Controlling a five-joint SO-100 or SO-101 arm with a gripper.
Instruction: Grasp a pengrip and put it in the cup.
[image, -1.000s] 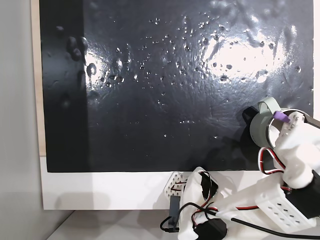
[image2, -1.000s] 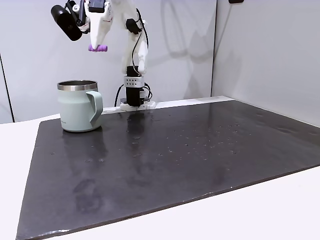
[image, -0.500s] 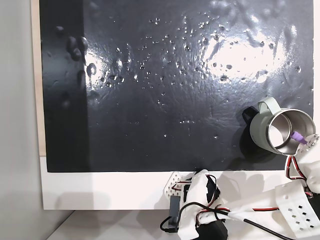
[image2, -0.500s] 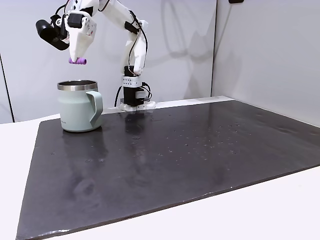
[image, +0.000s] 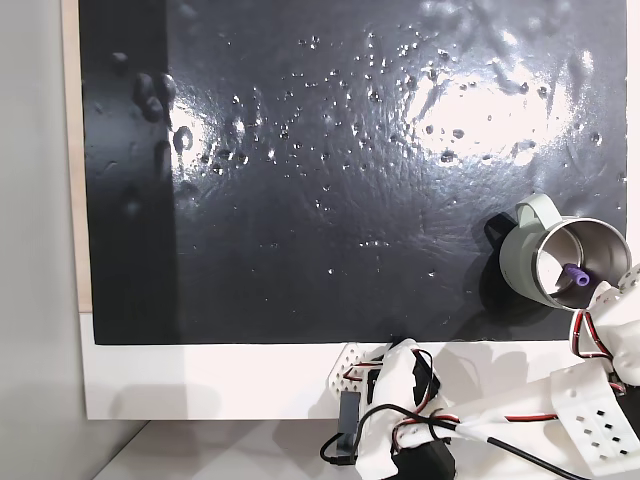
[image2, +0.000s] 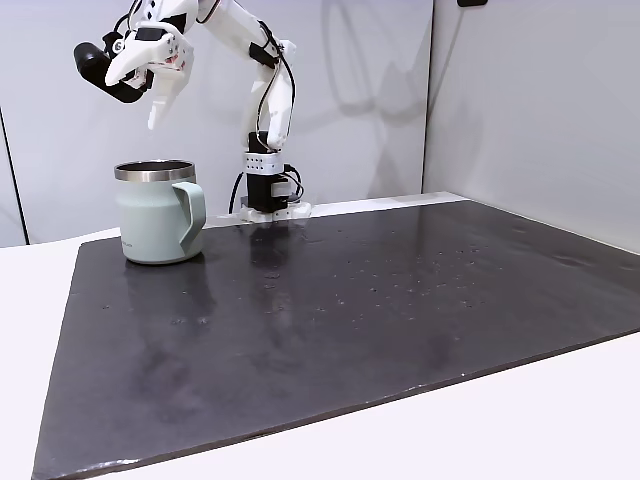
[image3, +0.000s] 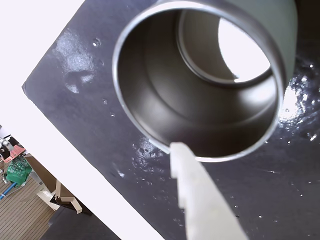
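We found the pengrip (image: 575, 272) inside the cup (image: 527, 262), lying against the steel interior in the fixed view from above. In that view its long axis ran roughly left to right with a slight tilt, and one end pointed toward the cup's right wall. We could not make out the pengrip in the wrist view, which looked straight down into the cup (image3: 150, 75) and showed a bare shiny interior.

The cup stood upright on the dark mat (image2: 400, 300) that covered the worktop (image2: 30, 290). In the side fixed view it sat near the mat's far left corner, with its loop handle (image2: 192, 215) turned toward the camera and to the right. In the fixed view from above, the handle (image: 535, 209) pointed up and away from the arm's base (image: 395, 410).

The gripper (image2: 150, 85) hung above the cup (image2: 155, 225), clear of the rim and a little to its left in the side view. Its fingers were spread apart and nothing was held between them: the gripper was released. In the wrist view one white finger (image3: 200, 195) reached up from the bottom edge, its tip overlapping the cup's near rim in the picture.
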